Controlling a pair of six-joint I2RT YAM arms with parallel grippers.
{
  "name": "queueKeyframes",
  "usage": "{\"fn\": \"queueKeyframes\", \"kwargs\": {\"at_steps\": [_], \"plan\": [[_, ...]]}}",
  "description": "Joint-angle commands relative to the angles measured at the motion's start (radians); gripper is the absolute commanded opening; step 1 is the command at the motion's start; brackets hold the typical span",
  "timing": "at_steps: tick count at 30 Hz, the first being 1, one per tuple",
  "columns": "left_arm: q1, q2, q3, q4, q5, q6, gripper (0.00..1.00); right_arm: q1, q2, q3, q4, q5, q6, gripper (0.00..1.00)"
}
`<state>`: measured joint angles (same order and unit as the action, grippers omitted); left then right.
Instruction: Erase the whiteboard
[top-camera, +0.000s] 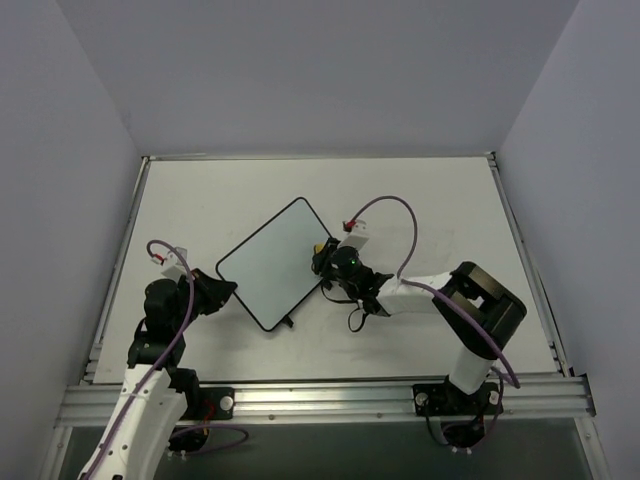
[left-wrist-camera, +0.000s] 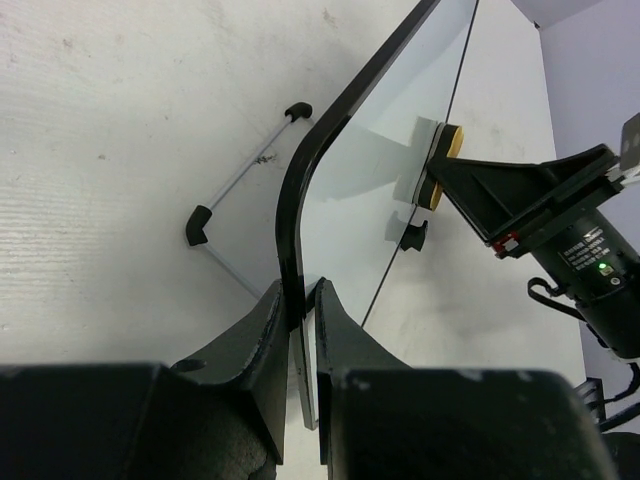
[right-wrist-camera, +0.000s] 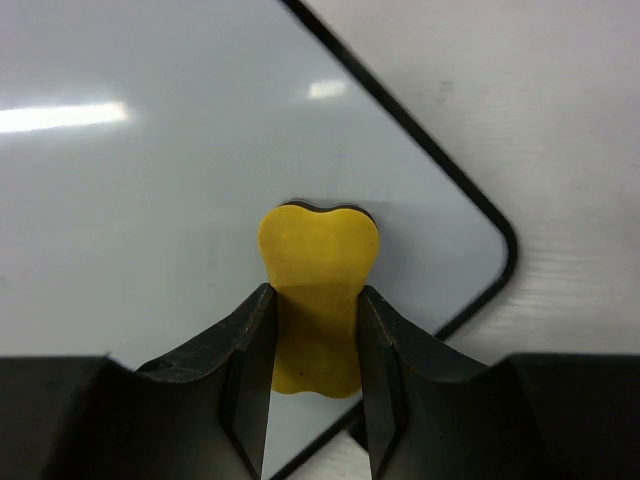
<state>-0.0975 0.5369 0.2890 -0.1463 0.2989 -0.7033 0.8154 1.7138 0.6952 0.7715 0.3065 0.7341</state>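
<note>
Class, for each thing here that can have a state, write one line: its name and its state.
whiteboard: tilted, no marks visible.
yellow sponge: pinched, pressed against the whiteboard.
left gripper: shut on the whiteboard's edge.
right gripper: shut on the yellow sponge.

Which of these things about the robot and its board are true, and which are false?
1. The right gripper holds a yellow sponge. True.
2. The left gripper pinches the black edge of the whiteboard. True.
3. The yellow sponge is far away from the whiteboard. False: it is pressed on the board's white face, near a corner.
4. The whiteboard is full of dark scribbles. False: the white face looks clean in every view.
</note>
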Motion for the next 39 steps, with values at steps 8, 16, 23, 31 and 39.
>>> {"fn": "queueKeyframes", "kwargs": {"at_steps": [8,16,23,31,39], "plan": [[-0.018,0.023,0.021,-0.049,-0.021,0.024,0.02,0.237,0.104,0.282,-0.115,-0.024,-0.122,0.0],[-0.024,0.021,0.021,-0.049,-0.023,0.025,0.02,0.332,0.21,0.479,-0.193,-0.017,-0.179,0.0],[-0.027,0.021,0.022,-0.05,-0.027,0.025,0.02,0.346,0.244,0.534,-0.227,-0.011,-0.185,0.0],[-0.028,0.017,0.022,-0.052,-0.029,0.027,0.02,0.248,0.196,0.417,-0.207,-0.024,-0.102,0.0],[-0.033,0.018,0.022,-0.053,-0.032,0.027,0.02,0.113,0.132,0.273,-0.152,-0.079,-0.047,0.0]]}}
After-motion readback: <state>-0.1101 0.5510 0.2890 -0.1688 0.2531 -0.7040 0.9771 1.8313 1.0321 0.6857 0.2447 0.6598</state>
